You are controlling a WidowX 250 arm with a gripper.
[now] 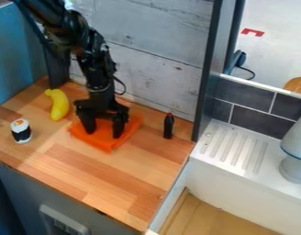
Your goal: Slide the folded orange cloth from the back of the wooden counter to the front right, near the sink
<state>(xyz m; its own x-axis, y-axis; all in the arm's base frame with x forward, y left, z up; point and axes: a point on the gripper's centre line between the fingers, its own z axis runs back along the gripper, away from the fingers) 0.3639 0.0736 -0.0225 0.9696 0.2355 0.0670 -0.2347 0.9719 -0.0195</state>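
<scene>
The black gripper (104, 134) is open, with its two fingers wide apart over the orange mat (108, 145). The mat lies flat on the wood counter (73, 170), one corner pointing near; its far part is hidden, so I can't tell its long way. The yellow banana (59, 106) and sushi roll (20, 131) are left, the dark bottle (169, 126) stands right. The gripper blocks the mat from above.

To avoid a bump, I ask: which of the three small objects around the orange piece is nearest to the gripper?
The yellow banana, just left of the gripper in the image; the sushi roll and dark bottle are farther away.
</scene>
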